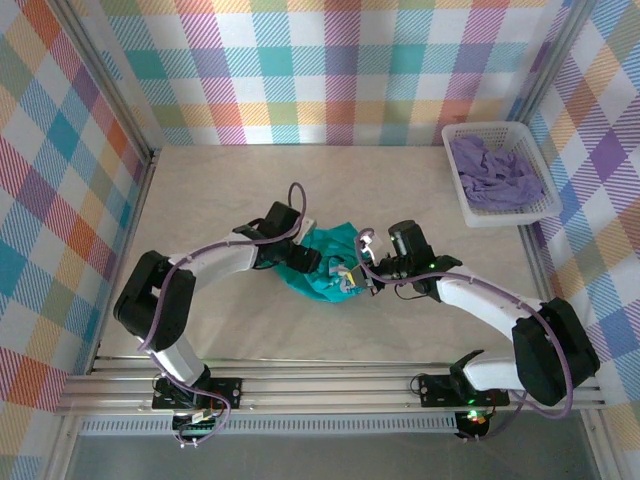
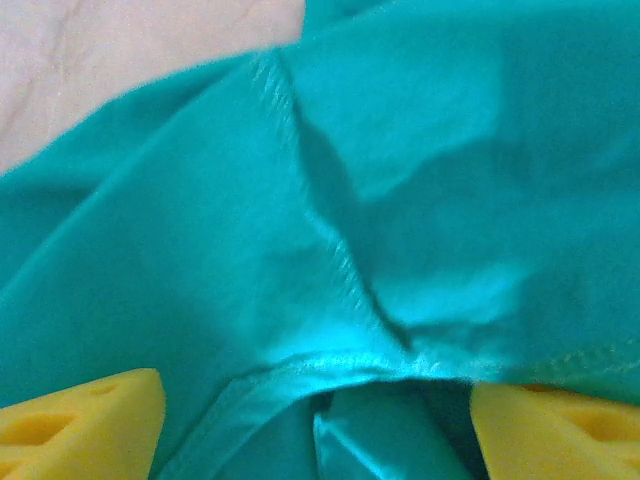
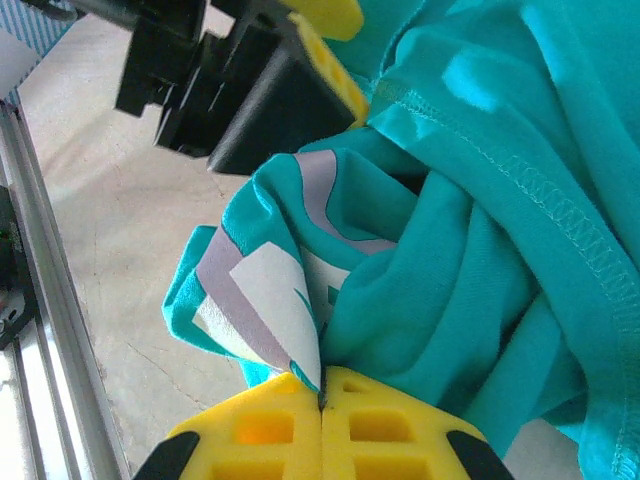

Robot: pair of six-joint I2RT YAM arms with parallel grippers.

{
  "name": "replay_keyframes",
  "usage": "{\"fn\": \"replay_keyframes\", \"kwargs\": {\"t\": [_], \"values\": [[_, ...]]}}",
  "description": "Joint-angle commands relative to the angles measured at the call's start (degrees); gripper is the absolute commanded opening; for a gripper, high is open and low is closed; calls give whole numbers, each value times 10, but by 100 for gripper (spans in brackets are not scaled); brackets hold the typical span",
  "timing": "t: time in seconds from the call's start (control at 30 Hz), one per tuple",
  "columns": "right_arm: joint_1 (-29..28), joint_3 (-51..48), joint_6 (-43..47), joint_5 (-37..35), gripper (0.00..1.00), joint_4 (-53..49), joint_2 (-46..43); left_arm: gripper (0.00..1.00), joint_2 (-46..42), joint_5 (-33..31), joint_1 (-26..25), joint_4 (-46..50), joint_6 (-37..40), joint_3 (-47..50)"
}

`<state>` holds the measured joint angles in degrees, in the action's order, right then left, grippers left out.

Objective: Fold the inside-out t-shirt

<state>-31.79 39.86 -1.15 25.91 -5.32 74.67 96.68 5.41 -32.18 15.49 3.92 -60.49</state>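
The teal t-shirt (image 1: 322,262) lies bunched in the middle of the surface (image 1: 400,190), between both arms. The right pincer (image 3: 322,398) is clamped on a printed fold of it. The left pincer (image 2: 318,425) stands spread wide over a seam.

walls (image 1: 330,70): pastel plaid | table (image 1: 230,180): beige marbled | rail (image 1: 330,385): aluminium | light: even

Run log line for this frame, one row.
t-shirt: crumpled, unfolded | left gripper: open, over the cloth | right gripper: shut on a t-shirt fold
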Motion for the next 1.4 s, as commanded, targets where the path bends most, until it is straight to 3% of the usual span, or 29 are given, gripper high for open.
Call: {"fn": "replay_keyframes", "kwargs": {"t": [0.0,0.33,0.4,0.5,0.7,0.87,1.17,1.2,1.3,1.37], "values": [[3,14,12,-2,0,-13,3,71,24,3,-3,-22,16,-41],[3,20,35,-17,0,-32,-20,23,81,7,7,-14,7,-125],[4,28,42,-21,0,-33,-34,9,83,14,17,-10,-3,-142],[10,52,56,-15,0,-27,-67,0,80,1,41,-1,-32,-174],[22,23,92,9,0,52,-186,0,68,-43,130,40,-147,-216],[22,-42,75,8,0,96,-204,0,67,-31,213,25,-218,-196],[21,-99,6,-14,0,115,-133,0,122,3,234,30,-232,-204],[21,-98,1,-13,0,112,-126,8,124,0,233,33,-230,-205],[21,-95,-18,-11,0,121,-110,44,87,-30,222,19,-229,-164],[21,-89,-28,-10,0,131,-103,55,36,-63,203,0,-225,-114]]}}
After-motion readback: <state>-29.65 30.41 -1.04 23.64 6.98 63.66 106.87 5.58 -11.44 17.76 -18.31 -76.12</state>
